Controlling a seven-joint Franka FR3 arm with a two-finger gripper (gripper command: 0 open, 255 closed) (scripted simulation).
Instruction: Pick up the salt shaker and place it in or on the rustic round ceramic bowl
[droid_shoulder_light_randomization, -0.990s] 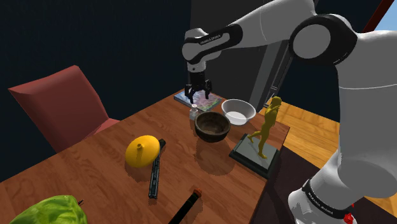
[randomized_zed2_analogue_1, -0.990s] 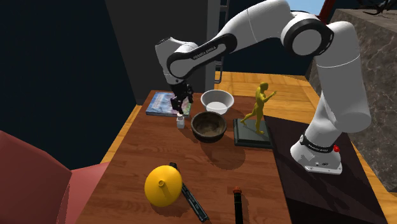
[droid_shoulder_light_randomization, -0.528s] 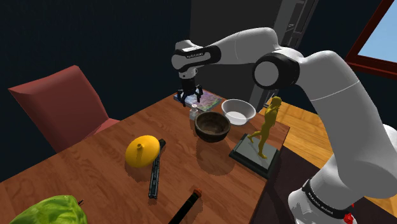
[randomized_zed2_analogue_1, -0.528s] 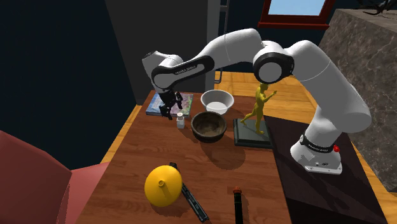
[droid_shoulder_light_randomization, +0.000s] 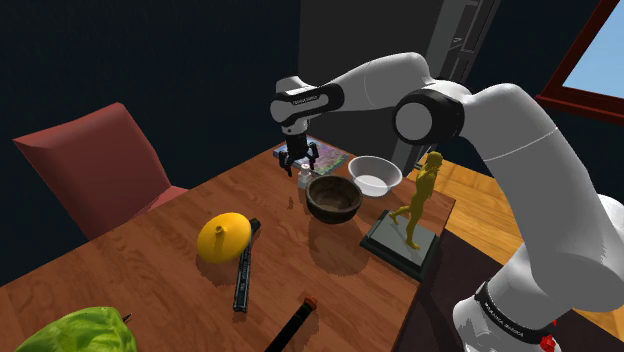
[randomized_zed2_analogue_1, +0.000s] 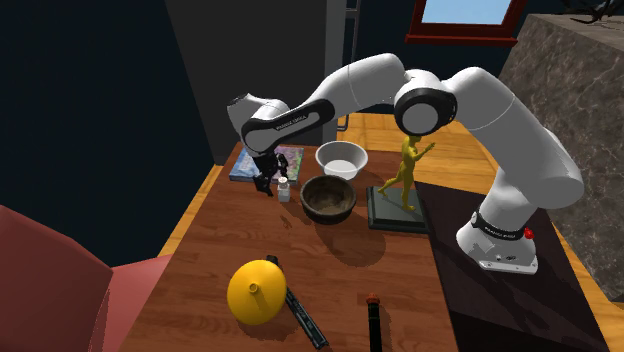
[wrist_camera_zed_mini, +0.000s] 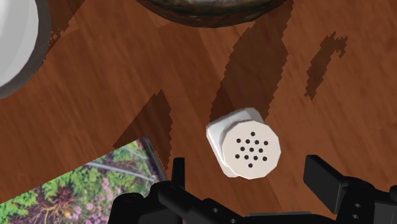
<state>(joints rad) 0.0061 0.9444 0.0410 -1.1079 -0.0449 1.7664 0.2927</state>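
Note:
The salt shaker (wrist_camera_zed_mini: 245, 149) is small and white, with a round top full of holes. It stands upright on the wooden table (droid_shoulder_light_randomization: 160, 250), shaker (droid_shoulder_light_randomization: 304, 180) (randomized_zed2_analogue_1: 284, 190) just beside the dark brown round bowl (droid_shoulder_light_randomization: 334, 198) (randomized_zed2_analogue_1: 328, 198) (wrist_camera_zed_mini: 210, 9). My black gripper (droid_shoulder_light_randomization: 298, 160) (randomized_zed2_analogue_1: 265, 180) (wrist_camera_zed_mini: 251, 181) hangs low over the shaker, open. In the wrist view its fingers (wrist_camera_zed_mini: 178, 175) stand apart on either side of the shaker without touching it.
A white bowl (droid_shoulder_light_randomization: 374, 174) (wrist_camera_zed_mini: 16, 44) and a picture book (droid_shoulder_light_randomization: 312, 153) (wrist_camera_zed_mini: 76, 184) lie close behind the shaker. A golden figurine (droid_shoulder_light_randomization: 415, 200) stands on a dark base. A yellow object (droid_shoulder_light_randomization: 225, 238), a black bar (droid_shoulder_light_randomization: 245, 265) and a red chair (droid_shoulder_light_randomization: 95, 165) are nearer.
The gripper has come down and shifted slightly toward the shaker, and the wrist has turned. The shaker and bowl have not moved.

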